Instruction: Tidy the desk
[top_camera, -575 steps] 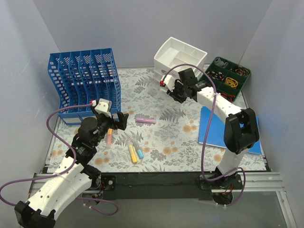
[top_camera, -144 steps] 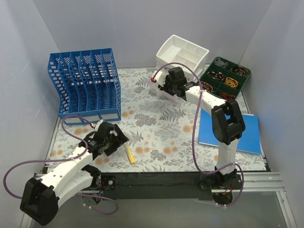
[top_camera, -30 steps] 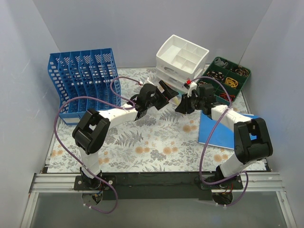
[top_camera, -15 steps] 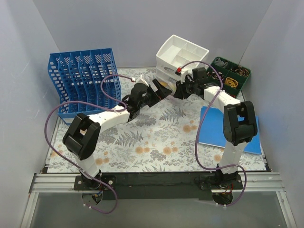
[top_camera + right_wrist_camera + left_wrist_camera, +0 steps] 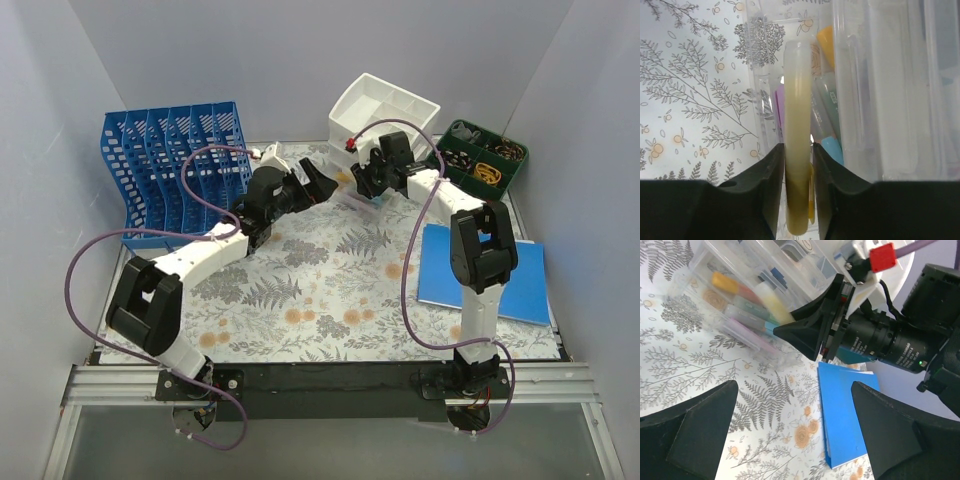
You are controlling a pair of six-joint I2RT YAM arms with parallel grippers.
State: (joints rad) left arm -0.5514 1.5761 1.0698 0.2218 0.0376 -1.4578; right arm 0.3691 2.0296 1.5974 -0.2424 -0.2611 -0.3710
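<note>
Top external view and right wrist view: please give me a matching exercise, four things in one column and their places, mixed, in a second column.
Things:
1. blue file rack
2. green tray
3. blue notebook
4. yellow marker

Places:
A. in the right gripper
B. back left of the desk
C. right side, nearer the front
D. back right corner

Pairs: 1-B, 2-D, 3-C, 4-A

White drawer unit (image 5: 350, 108). Left of it: blue file rack (image 5: 170, 170). Right: green tray (image 5: 462, 127), blue notebook (image 5: 530, 275). At its clear drawer: pale yellow marker (image 5: 797, 150).
</note>
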